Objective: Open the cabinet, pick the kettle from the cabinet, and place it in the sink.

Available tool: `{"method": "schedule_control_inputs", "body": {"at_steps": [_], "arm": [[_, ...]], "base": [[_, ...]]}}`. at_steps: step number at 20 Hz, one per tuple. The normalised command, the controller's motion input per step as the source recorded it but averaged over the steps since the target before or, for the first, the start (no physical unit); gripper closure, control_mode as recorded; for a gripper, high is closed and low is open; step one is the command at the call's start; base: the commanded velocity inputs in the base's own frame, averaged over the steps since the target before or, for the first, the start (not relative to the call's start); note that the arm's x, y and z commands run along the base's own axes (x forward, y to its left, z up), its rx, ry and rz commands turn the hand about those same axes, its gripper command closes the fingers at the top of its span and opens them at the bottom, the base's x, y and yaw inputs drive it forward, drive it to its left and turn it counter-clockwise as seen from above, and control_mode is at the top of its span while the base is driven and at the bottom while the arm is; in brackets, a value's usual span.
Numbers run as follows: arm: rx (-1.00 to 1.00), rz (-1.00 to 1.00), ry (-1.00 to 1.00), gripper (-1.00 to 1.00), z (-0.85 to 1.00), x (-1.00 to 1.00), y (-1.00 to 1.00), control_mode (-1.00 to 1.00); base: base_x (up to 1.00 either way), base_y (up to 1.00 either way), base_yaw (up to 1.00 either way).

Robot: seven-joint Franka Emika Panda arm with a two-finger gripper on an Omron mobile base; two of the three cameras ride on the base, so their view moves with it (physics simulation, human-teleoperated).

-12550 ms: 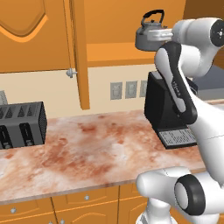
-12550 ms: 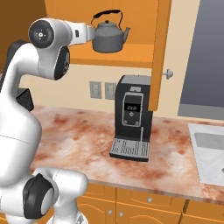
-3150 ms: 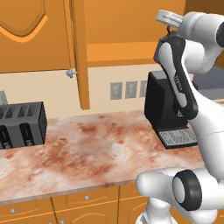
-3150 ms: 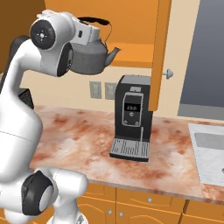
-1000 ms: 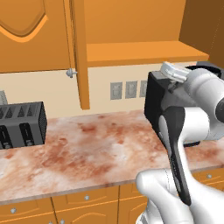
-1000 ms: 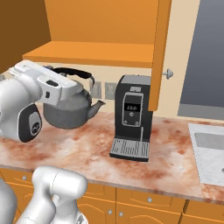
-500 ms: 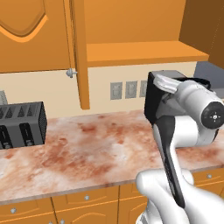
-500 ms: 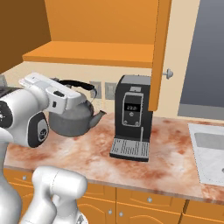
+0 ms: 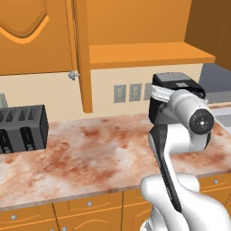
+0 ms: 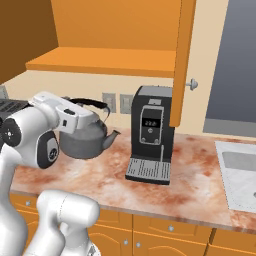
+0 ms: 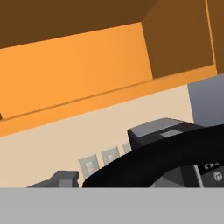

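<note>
Kettle (image 10: 86, 139): squat grey metal, black arched handle, upright, hanging from the claw (image 10: 75, 111). Cabinet (image 10: 115, 45): orange-brown, door open, above it. Sink (image 10: 240, 172): light grey, well to one side.

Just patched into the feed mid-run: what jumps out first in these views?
The grey kettle hangs above the marble counter in the right base view, its black handle gripped by the gripper, left of the black coffee machine. Above, the cabinet stands open with a bare shelf, and the sink waits at the far right.
</note>
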Motion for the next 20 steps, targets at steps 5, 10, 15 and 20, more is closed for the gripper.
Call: {"method": "schedule_control_inputs", "body": {"at_steps": [5, 10, 15, 20], "arm": [[0.00, -0.02, 0.04, 1.00, -0.29, 0.18, 0.10, -1.00], [0.00, 0.00, 0.00, 1.00, -0.13, 0.02, 0.01, -1.00], [0.00, 0.00, 0.00, 1.00, 0.00, 0.01, 0.00, -1.00], [0.00, 0.00, 0.00, 1.00, 0.00, 0.00, 0.00, -1.00]], "base": [[0.00, 0.00, 0.00], [0.00, 0.00, 0.00], [0.00, 0.00, 0.00], [0.00, 0.00, 0.00]]}}
